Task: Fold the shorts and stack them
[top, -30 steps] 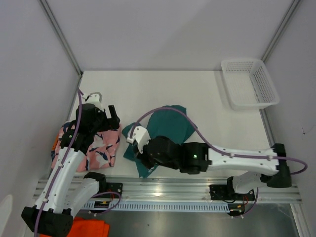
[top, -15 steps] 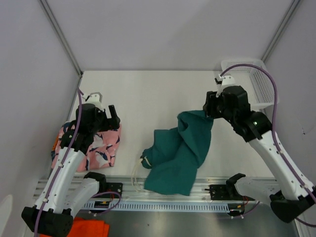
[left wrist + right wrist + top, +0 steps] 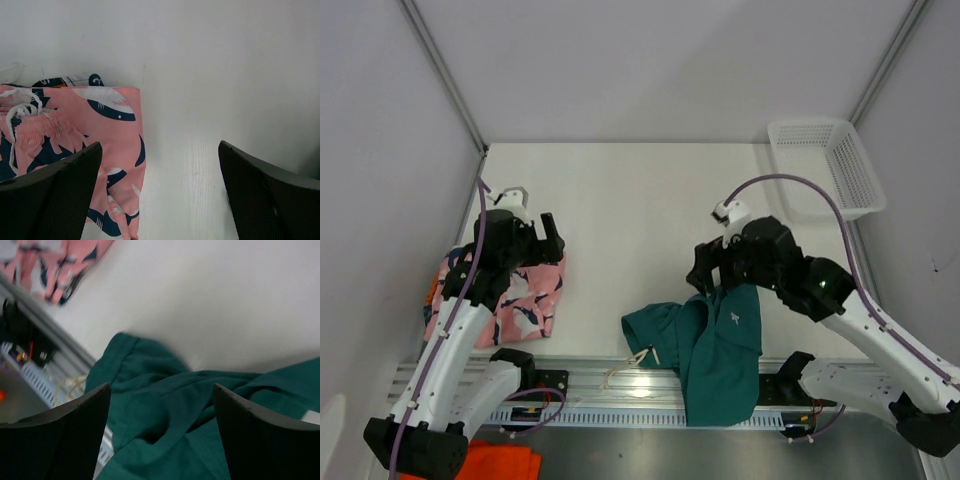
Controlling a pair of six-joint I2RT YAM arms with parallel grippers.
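1. Nearest, the teal shorts (image 3: 710,345) lie in a rumpled heap at the near edge of the counter (image 3: 620,200), right of centre. Part of them hangs over the metal rail (image 3: 570,380) in front. They are neither folded nor stacked.
2. Just beyond that heap hovers the right pincer (image 3: 161,390), its fingers spread apart and gripping nothing. Its wrist view shows only teal cloth below the gap.
3. At the near left, the pink shark shorts (image 3: 525,295) lie folded flat. A strip of the graphic-print shorts (image 3: 65,81) peeks out from under their far edge, so two of the three pairs appear to be folded and stacked.
4. Over the far right corner of that pile hangs the left pincer (image 3: 160,145), fingers wide apart and empty.
5. The task looks roughly two-thirds done. What seems left is to pull the teal pair back onto the counter, flatten and fold it, then set it on the pink pile at the left.
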